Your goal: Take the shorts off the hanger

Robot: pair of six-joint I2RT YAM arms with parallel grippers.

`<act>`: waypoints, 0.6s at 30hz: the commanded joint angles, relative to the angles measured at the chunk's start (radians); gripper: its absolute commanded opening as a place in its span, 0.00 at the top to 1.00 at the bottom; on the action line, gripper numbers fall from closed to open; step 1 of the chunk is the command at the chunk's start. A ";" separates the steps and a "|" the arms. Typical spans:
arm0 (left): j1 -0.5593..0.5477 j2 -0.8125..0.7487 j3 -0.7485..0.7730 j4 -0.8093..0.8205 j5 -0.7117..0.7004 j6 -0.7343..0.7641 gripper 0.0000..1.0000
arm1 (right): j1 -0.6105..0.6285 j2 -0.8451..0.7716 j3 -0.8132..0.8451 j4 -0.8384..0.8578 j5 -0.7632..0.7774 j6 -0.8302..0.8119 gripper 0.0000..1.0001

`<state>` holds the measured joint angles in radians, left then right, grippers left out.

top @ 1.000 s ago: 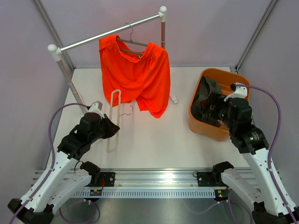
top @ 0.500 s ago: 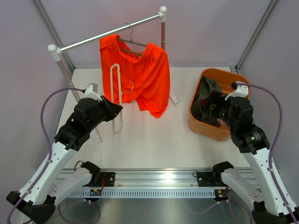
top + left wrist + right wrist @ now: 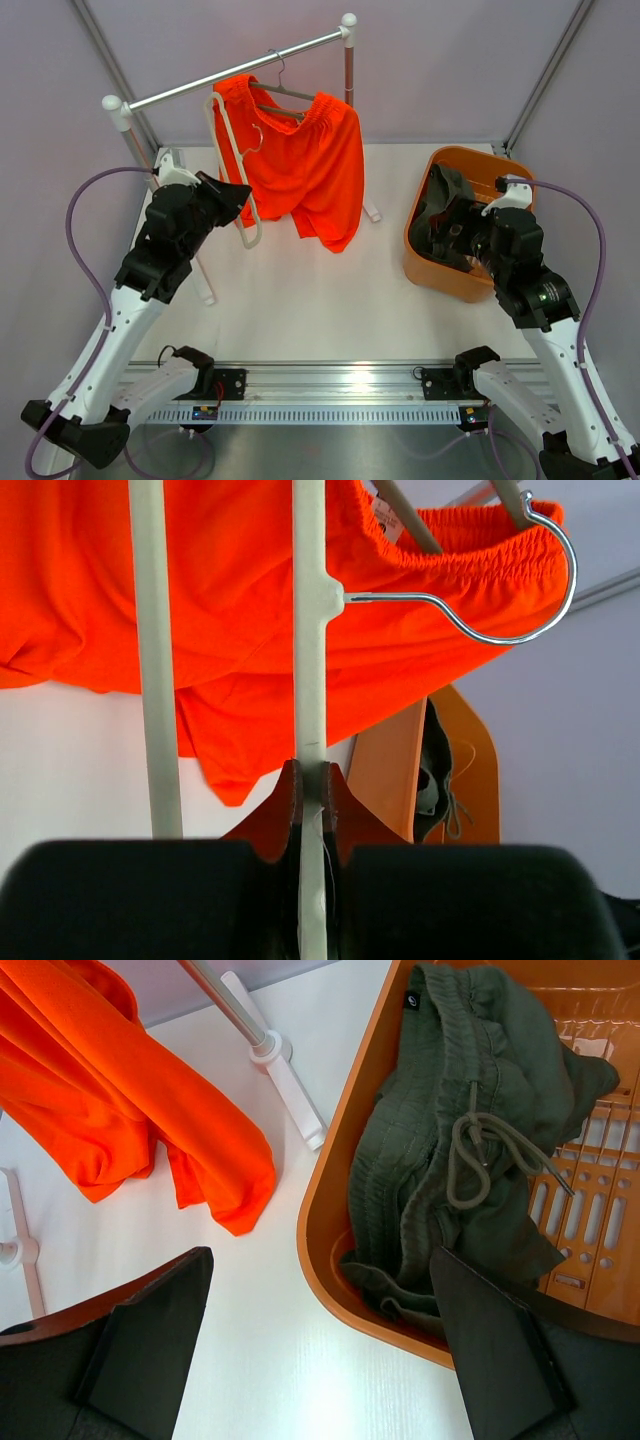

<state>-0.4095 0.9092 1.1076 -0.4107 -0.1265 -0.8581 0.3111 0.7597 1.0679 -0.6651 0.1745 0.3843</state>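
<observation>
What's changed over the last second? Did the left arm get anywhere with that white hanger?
The left gripper, shut on the cream-white hanger, has carried it up off the table toward the rail, beside the shorts. Shorts remain on the dark hanger; the right gripper stays open over the basket.

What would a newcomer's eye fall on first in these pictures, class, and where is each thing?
The bright orange shorts hang from the rail at the back. Beside them the left gripper holds up a cream hanger. At the right, an orange basket holds a dark green garment, with the open right gripper over its rim.
</observation>
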 commanded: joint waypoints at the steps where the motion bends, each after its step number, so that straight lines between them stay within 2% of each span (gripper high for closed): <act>1: 0.020 0.019 0.067 0.124 -0.053 -0.015 1.00 | -0.003 0.000 0.033 -0.004 0.019 -0.025 0.01; 10: 0.162 0.066 0.121 0.173 0.031 -0.019 1.00 | -0.003 0.012 0.027 -0.001 0.011 -0.028 0.01; 18: 0.209 0.164 0.235 0.168 0.117 0.017 1.00 | -0.003 0.020 0.021 0.002 0.013 -0.024 0.01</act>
<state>-0.2100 1.0519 1.2739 -0.3237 -0.0689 -0.8619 0.3111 0.7761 1.0679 -0.6781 0.1741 0.3706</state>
